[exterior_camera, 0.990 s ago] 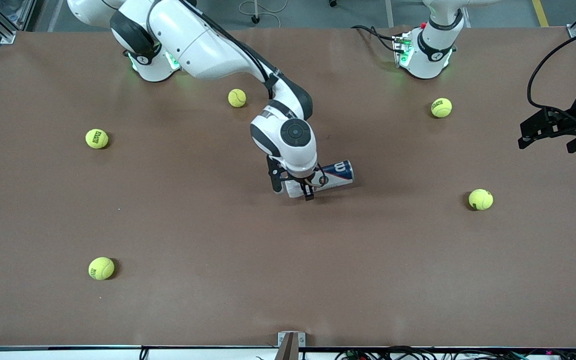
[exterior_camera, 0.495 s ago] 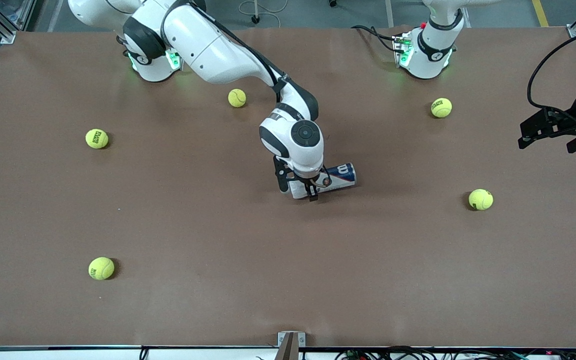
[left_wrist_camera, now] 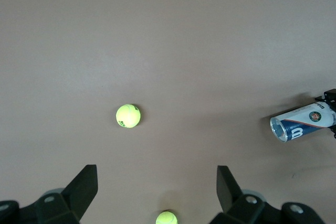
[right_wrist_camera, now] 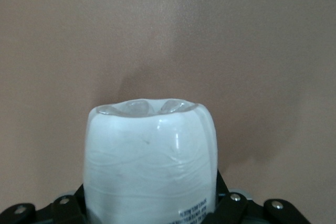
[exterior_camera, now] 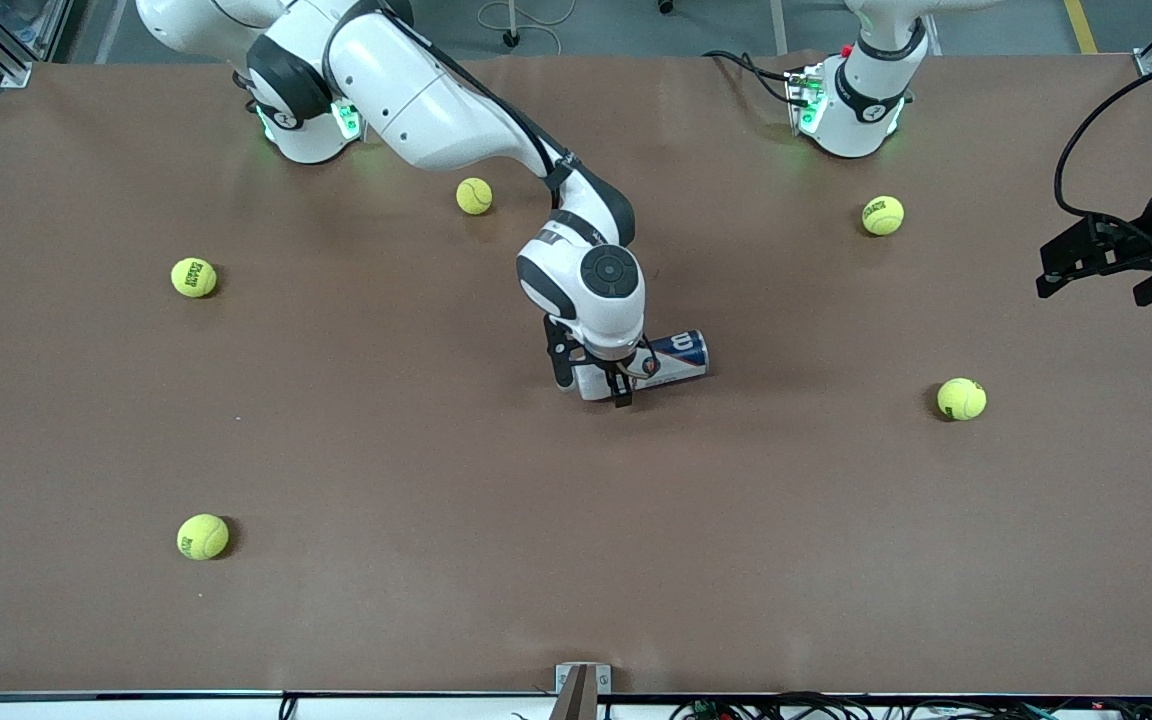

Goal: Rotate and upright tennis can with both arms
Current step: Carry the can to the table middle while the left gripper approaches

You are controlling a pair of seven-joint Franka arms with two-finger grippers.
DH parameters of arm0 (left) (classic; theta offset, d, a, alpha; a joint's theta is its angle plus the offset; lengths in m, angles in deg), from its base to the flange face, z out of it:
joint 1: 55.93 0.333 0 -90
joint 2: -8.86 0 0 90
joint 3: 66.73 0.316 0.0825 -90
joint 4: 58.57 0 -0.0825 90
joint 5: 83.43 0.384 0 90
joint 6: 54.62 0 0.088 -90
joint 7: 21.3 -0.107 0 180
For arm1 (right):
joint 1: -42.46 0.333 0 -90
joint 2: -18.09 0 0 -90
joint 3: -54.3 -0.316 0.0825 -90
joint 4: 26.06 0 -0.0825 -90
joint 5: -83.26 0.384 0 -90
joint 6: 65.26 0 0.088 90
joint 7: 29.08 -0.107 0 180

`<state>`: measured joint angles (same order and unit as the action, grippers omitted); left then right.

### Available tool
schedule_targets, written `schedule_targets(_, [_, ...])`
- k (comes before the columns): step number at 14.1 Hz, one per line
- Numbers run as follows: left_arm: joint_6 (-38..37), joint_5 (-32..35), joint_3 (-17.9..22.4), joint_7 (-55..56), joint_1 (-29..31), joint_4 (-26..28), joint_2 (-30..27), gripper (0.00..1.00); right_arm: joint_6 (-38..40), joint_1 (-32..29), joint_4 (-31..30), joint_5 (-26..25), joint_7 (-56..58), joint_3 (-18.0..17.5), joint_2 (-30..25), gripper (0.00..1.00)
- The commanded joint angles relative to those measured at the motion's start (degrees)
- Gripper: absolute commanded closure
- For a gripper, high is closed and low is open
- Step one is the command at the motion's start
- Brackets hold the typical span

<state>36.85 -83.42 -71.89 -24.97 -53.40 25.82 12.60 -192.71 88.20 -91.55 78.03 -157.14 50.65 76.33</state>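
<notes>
The tennis can [exterior_camera: 671, 356] lies on its side mid-table, navy end toward the left arm's end of the table. My right gripper [exterior_camera: 593, 380] comes down from above and is opening around its white end. In the right wrist view the can [right_wrist_camera: 149, 150] fills the space between the fingers [right_wrist_camera: 230, 207]. My left gripper [exterior_camera: 1076, 265] is open and empty, and waits in the air over the table's edge at the left arm's end. In the left wrist view my left gripper [left_wrist_camera: 156, 182] looks down on the table, with the can [left_wrist_camera: 302, 121] off to one side.
Several yellow-green tennis balls lie scattered: one near the right arm's base [exterior_camera: 474, 196], one near the left arm's base [exterior_camera: 882, 215], one [exterior_camera: 961, 398] nearer the camera than the left gripper, and two [exterior_camera: 193, 277] [exterior_camera: 202, 536] at the right arm's end.
The right gripper and the can shifted slightly toward the left arm's end, then settled back a little. The left arm has not moved.
</notes>
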Motion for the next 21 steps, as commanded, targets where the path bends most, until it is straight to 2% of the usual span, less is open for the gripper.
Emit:
schedule_targets(1, [-0.4, 0.9, -0.3, -0.9, 0.3, 0.6, -0.3, 0.0, 0.8, 0.9, 1.5, -1.5, -1.1, 0.8, 1.0, 0.11])
schedule_targets(2, [-0.4, 0.8, -0.3, -0.4, 0.1, 0.7, -0.1, 0.0, 0.9, 0.8, 1.6, -1.5, -1.2, 0.8, 1.0, 0.03])
schedule_targets(3, [-0.4, 0.8, -0.3, -0.1, -0.1, 0.8, 0.6, 0.0, 0.9, 0.9, 1.7, -1.5, -1.2, 0.8, 1.0, 0.0])
schedule_targets(8, [-2.9, -0.4, -1.3, -0.5, -0.4, 2.2, 2.6, 0.0, 5.6, 0.9, 3.4, -1.2, -1.1, 0.5, 0.2, 0.0])
schedule_targets(11, [-7.4, -4.3, -2.1, 1.8, -0.9, 2.2, 6.8, 0.0, 8.2, 0.9, 4.7, -1.0, -1.1, -0.1, -0.8, 0.0])
schedule_targets(15, [-7.7, -4.8, -2.8, 3.2, -2.3, 2.4, 12.9, 0.0, 11.0, 0.8, 5.0, -0.8, -1.0, -0.7, -2.3, 0.0])
schedule_targets(17, [-4.3, -10.2, -2.8, 3.9, -2.4, 5.1, 13.6, 0.0, 11.9, 0.1, 5.0, -0.7, -0.7, -1.3, -4.1, 0.0])
schedule_targets(21, [7.0, -22.0, -2.8, 4.0, -1.9, 15.6, 12.8, 0.0, 16.6, -3.4, 4.1, -0.2, 7.7, -1.6, -9.7, 0.0])
